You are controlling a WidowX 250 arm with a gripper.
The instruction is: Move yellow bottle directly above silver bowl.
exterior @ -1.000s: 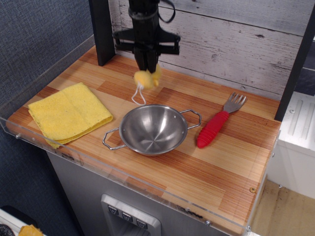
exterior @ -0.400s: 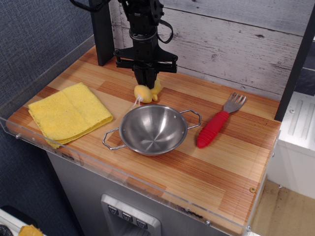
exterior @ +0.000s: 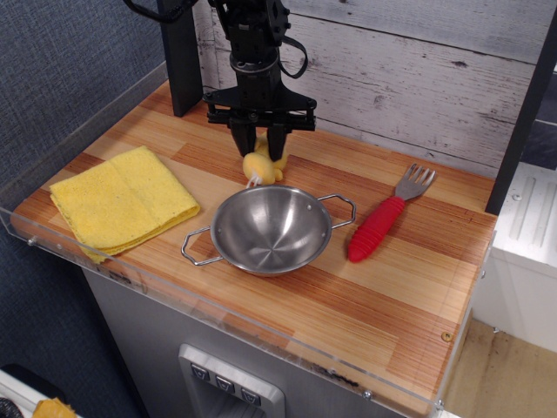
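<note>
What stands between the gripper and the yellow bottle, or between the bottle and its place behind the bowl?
Nothing visible does. The gripper is open, directly over the yellow bottle, which lies on the table just behind the bowl, at the far rim. The cloth and fork lie off to the sides.

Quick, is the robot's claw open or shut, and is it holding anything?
Gripper: open, holding nothing; the yellow bottle sits on the table just below it.
</note>
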